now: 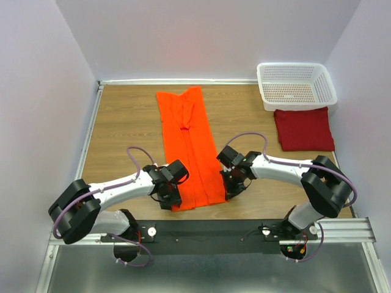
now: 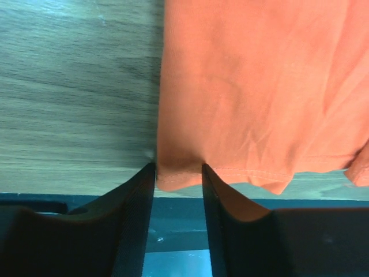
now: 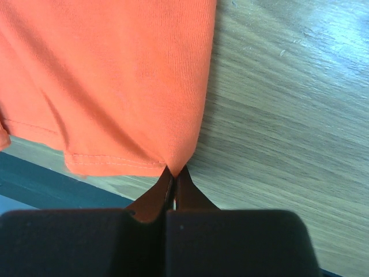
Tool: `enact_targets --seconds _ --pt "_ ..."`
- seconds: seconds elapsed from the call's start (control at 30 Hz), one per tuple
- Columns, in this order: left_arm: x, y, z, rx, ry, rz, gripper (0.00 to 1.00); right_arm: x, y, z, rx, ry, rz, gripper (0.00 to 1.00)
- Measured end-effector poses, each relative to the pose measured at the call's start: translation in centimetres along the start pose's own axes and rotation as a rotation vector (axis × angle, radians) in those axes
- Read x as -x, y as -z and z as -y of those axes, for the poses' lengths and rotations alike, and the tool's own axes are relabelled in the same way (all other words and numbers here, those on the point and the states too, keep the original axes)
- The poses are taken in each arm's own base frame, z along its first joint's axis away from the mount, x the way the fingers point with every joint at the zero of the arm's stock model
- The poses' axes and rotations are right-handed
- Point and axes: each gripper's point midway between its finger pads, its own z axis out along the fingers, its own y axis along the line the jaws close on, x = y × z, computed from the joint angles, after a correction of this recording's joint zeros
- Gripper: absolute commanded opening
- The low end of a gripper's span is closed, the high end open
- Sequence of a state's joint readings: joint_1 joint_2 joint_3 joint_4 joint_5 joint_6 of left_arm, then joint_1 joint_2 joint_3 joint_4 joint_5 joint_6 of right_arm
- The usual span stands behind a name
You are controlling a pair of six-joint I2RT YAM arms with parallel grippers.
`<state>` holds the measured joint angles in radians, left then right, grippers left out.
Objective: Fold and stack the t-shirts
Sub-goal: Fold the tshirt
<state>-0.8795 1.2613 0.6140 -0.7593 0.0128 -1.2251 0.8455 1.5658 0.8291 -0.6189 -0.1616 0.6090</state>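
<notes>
The orange t-shirt (image 1: 189, 146) lies as a long narrow strip down the middle of the table, folded lengthwise. My left gripper (image 1: 173, 201) is at its near left corner. In the left wrist view that gripper (image 2: 179, 167) is open, and the hem corner of the orange t-shirt (image 2: 253, 92) sits between its fingertips. My right gripper (image 1: 231, 190) is at the near right corner. The right wrist view shows it (image 3: 174, 169) shut on the edge of the orange cloth (image 3: 115, 81). The maroon t-shirt (image 1: 303, 128) lies folded at the right.
A white mesh basket (image 1: 269, 101) stands at the back right, just behind the maroon shirt. A black rail (image 1: 208, 229) runs along the table's near edge, close under both grippers. White walls close in the wooden table (image 1: 122, 122).
</notes>
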Motion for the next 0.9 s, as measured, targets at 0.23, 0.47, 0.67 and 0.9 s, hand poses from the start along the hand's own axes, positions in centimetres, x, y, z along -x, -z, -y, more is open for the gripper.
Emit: enact_targets --seconds 0.23,0.47,0.67,0.9 --pt "0.2 -0.2 0.5 -0.012 0.015 0.005 0.17 0.0 0.0 0.0 0.000 0.000 0.000 0.01" --pt "0.1 -0.2 0.7 -0.019 0.010 0.000 0.00 -0.1 0.0 -0.1 0.007 0.000 -0.006 0.01" --pt "0.1 0.8 1.0 -0.033 -0.023 0.003 0.00 0.5 1.0 -0.9 0.020 0.013 -0.005 0.01" --pt "6.3 4.9 5.1 -0.148 -0.026 0.137 0.00 7.5 4.9 -4.5 0.105 0.046 0.134 0.01"
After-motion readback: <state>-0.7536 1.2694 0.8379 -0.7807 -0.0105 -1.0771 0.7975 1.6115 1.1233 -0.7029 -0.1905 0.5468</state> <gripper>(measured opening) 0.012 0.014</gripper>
